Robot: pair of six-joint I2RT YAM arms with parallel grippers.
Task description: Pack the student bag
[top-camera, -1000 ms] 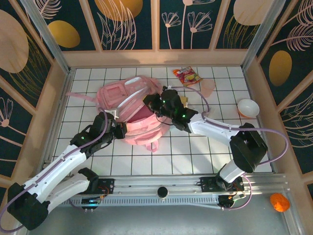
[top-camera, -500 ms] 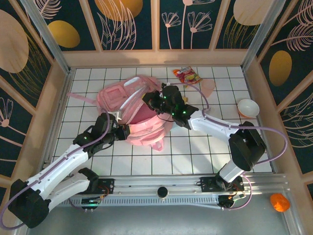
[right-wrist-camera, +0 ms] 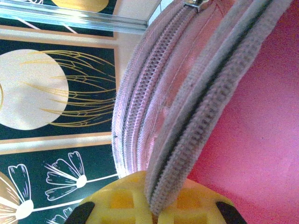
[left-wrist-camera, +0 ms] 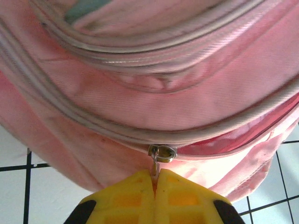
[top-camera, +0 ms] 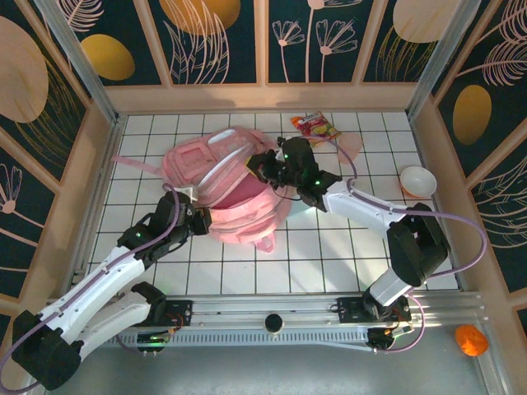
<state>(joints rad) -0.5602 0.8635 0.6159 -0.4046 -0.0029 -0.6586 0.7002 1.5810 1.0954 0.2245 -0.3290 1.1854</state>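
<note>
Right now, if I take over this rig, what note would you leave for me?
Left gripper: jaws shut on the zip pull of the pink bag.
Right gripper: jaws shut on the bag's zip edge.
Bag lies on the table, main opening partly open.
Snack packet and white bowl lie outside it.
To do: probably open wider, then pack.

My overhead camera looks steeply down from high behind the near edge, taking in the whole tabletop (top-camera: 329, 255). Both wrist cameras sit pressed close against the student bag (top-camera: 202, 160), which all three views share.
</note>
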